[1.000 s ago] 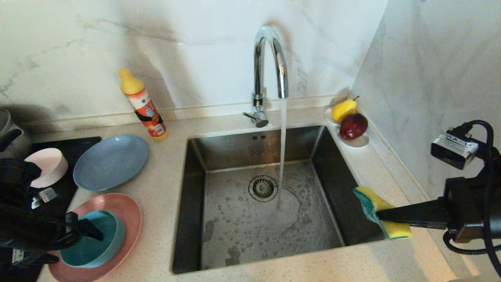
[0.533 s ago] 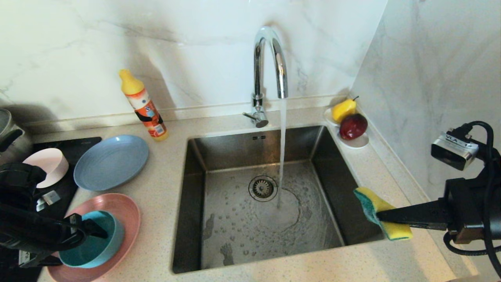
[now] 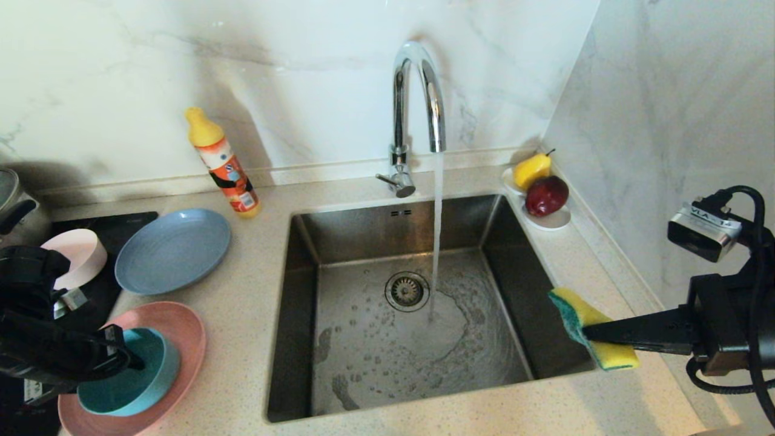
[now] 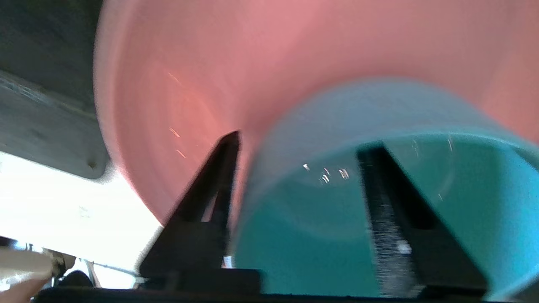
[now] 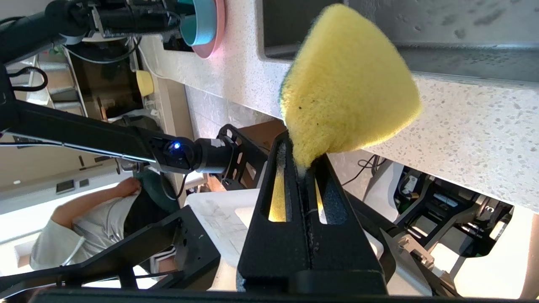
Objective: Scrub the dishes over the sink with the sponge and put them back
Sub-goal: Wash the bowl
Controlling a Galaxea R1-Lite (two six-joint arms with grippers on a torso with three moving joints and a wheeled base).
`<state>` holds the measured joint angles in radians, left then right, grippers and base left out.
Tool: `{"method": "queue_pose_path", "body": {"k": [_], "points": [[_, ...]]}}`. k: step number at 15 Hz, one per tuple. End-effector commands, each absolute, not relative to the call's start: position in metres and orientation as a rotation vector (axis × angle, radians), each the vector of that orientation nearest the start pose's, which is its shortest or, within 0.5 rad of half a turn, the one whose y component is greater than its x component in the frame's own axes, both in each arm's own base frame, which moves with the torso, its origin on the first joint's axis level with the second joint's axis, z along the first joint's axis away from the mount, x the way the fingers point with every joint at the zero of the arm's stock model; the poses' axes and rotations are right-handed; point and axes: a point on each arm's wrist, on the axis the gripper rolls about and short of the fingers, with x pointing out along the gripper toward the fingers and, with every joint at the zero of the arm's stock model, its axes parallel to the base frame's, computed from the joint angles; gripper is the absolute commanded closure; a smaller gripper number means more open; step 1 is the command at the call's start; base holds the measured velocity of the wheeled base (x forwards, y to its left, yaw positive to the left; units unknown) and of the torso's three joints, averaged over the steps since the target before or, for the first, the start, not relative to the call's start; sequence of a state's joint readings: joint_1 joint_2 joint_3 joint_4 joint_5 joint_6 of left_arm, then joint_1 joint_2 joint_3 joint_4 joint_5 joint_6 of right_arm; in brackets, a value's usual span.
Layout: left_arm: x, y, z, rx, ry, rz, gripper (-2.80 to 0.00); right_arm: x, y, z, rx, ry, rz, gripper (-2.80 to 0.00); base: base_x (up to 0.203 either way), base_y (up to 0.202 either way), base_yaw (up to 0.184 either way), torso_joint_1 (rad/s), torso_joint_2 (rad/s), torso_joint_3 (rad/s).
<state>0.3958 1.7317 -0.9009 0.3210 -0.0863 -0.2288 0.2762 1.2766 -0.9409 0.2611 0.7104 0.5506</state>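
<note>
The teal bowl (image 3: 124,387) (image 4: 316,235) sits on the pink plate (image 3: 181,339) (image 4: 189,84) at the counter's front left. My left gripper (image 3: 134,362) (image 4: 301,145) straddles the bowl's near wall with its jaws apart, one finger inside the bowl and one outside over the plate. The grey-blue plate (image 3: 172,250) and the pale pink bowl (image 3: 82,254) lie behind them. My right gripper (image 3: 584,333) (image 5: 301,155) is shut on the bent yellow-and-green sponge (image 3: 590,327) (image 5: 349,80) above the right rim of the sink (image 3: 527,290). Water runs from the faucet (image 3: 418,91).
An orange detergent bottle (image 3: 224,166) stands behind the plates. A white dish (image 3: 554,219) with a pear and a red fruit sits at the sink's back right corner. A steel pot (image 3: 12,206) and a black cooktop (image 3: 130,221) are at the far left.
The teal bowl and pink plate have slid left toward the cooktop, along with my left gripper, whose jaws have narrowed. The right arm with the sponge has not moved.
</note>
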Motion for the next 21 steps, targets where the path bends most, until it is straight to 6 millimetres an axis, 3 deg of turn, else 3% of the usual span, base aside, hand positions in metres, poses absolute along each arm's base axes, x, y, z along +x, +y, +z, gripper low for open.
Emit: {"method": "queue_pose_path", "body": {"k": [1, 8, 11, 17, 21], "points": [[0.246, 0.102, 0.124, -0.467, 1.088, 0.430, 0.00, 0.173, 0.065, 0.245, 0.628, 0.869, 0.770, 0.00, 0.000, 0.000, 0.000, 0.000, 0.00, 0.000], [0.247, 0.111, 0.135, -0.469, 1.042, 0.454, 0.00, 0.174, 0.065, 0.246, 0.627, 0.867, 0.771, 0.00, 0.000, 0.000, 0.000, 0.000, 0.00, 0.000], [0.245, 0.114, 0.152, -0.467, 0.991, 0.463, 0.00, 0.174, 0.065, 0.248, 0.626, 0.861, 0.775, 0.00, 0.000, 0.000, 0.000, 0.000, 0.00, 0.000], [0.226, 0.105, 0.224, -0.447, 0.837, 0.447, 0.00, 0.175, 0.065, 0.246, 0.627, 0.869, 0.772, 0.00, 0.000, 0.000, 0.000, 0.000, 0.00, 0.000], [0.200, 0.086, 0.279, -0.471, 0.739, 0.337, 0.00, 0.171, 0.064, 0.247, 0.625, 0.861, 0.775, 0.00, 0.000, 0.000, 0.000, 0.000, 0.00, 0.000]]}}
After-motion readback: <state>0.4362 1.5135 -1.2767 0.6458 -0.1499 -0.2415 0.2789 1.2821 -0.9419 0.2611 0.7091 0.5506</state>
